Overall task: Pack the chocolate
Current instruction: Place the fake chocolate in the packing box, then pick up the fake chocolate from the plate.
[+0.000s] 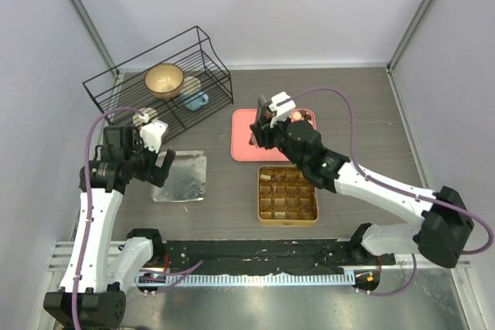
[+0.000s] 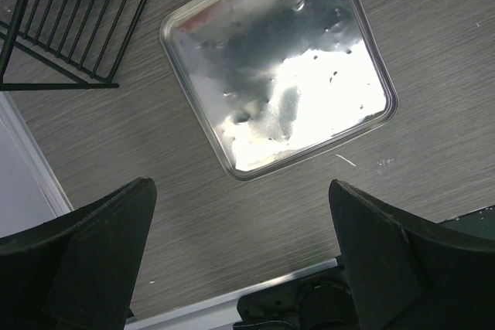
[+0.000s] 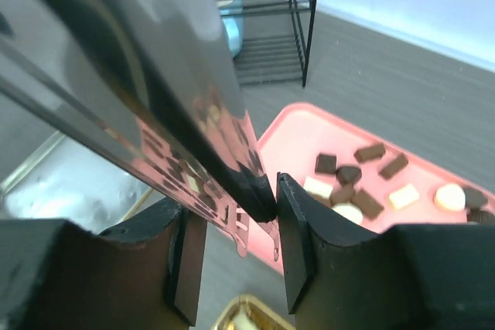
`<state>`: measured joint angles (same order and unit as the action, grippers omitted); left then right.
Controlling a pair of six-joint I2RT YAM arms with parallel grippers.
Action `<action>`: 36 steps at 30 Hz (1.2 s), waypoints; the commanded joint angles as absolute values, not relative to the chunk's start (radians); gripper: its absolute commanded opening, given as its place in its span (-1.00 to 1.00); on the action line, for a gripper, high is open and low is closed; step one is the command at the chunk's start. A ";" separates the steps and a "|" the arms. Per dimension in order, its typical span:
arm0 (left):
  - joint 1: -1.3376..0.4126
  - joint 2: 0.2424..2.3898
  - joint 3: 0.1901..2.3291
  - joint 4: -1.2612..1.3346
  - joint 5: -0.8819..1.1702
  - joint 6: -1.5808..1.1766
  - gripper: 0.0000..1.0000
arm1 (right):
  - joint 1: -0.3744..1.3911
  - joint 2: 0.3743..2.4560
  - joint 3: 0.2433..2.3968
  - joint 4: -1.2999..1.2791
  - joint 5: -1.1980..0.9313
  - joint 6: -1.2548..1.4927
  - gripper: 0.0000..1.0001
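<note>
Pink tray [image 3: 309, 133], some twelve chocolate pieces [image 3: 367, 203]; right gripper [image 3: 267, 199] clamped on shiny tongs [image 3: 116, 59], left gripper [image 2: 240, 191] apart.

I see the wire rack [image 1: 158, 83] at far left, a bowl [image 1: 164, 80] inside it. The metal tray [image 1: 180, 176] lies before the rack. To its right sits the gridded tin [image 1: 287, 195], and behind that the flat tray [image 1: 240, 125] carrying chocolate pieces [image 3: 348, 175].

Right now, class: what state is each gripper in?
Left gripper: open, holding nothing.
Right gripper: part open, holding glossy metal tongs.
</note>
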<state>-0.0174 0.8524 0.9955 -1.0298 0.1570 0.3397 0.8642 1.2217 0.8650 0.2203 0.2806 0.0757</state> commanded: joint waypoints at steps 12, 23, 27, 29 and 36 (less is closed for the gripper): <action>-0.014 0.911 1.028 -0.980 0.126 0.333 0.99 | 0.627 1.673 1.202 0.425 0.120 0.061 -0.08; -0.014 0.977 1.031 -0.956 0.107 0.339 1.00 | 0.574 1.858 1.289 0.485 0.045 0.095 0.04; -0.014 0.988 1.037 -0.954 0.100 0.344 0.99 | 0.565 1.894 1.298 0.497 0.034 0.100 0.05; -0.014 0.989 1.037 -0.956 0.095 0.344 0.99 | 0.561 1.904 1.298 0.503 0.032 0.106 0.04; -0.014 0.988 1.025 -0.954 0.092 0.348 0.99 | 0.558 1.924 1.284 0.508 0.032 0.095 0.04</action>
